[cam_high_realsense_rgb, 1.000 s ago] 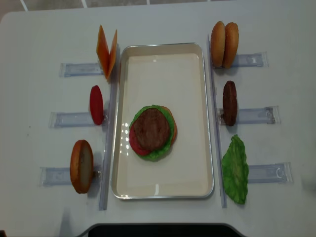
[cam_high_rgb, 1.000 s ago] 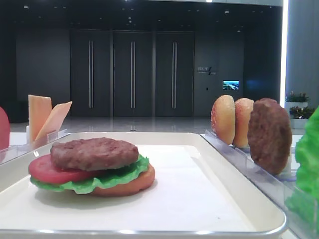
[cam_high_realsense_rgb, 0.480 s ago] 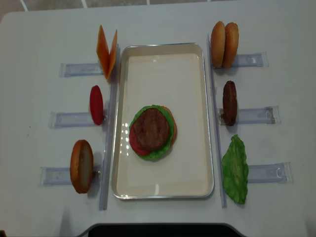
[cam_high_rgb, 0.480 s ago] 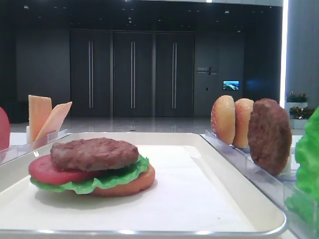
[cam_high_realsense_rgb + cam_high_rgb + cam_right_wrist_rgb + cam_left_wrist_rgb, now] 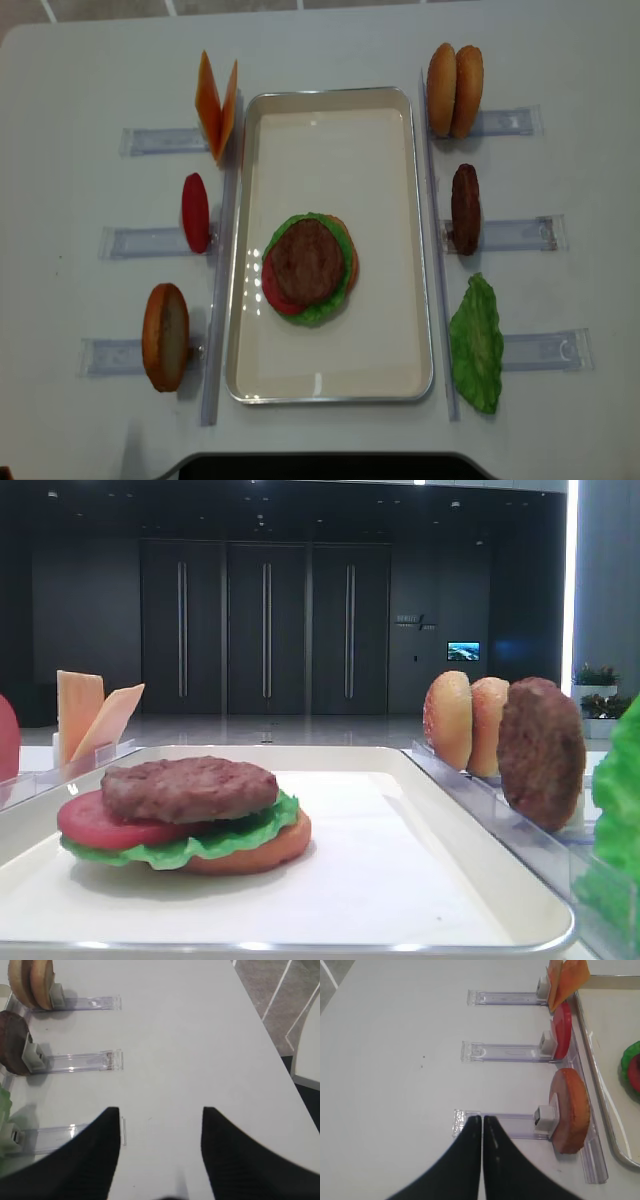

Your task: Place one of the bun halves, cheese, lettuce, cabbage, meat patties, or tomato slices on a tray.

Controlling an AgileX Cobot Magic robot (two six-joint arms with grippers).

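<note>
On the white tray (image 5: 330,98) one meat patty (image 5: 305,260) tops a stack of lettuce, a tomato slice and a bun half. A second patty (image 5: 465,208) stands on edge in a rack to the tray's right, between two bun halves (image 5: 454,89) and a lettuce leaf (image 5: 477,345). To the left stand cheese (image 5: 217,102), a tomato slice (image 5: 195,212) and a bun half (image 5: 165,336). Cabbage is out of view. My right gripper (image 5: 161,1109) is open and empty over bare table beyond the right racks. My left gripper (image 5: 481,1117) is shut and empty over the outer end of the left bun's rack.
Clear plastic racks (image 5: 515,234) stick out from both long sides of the tray, with long clear strips (image 5: 221,280) along its edges. The table's right edge (image 5: 270,1040) runs near my right gripper, with floor beyond it. Neither arm shows in the overhead view.
</note>
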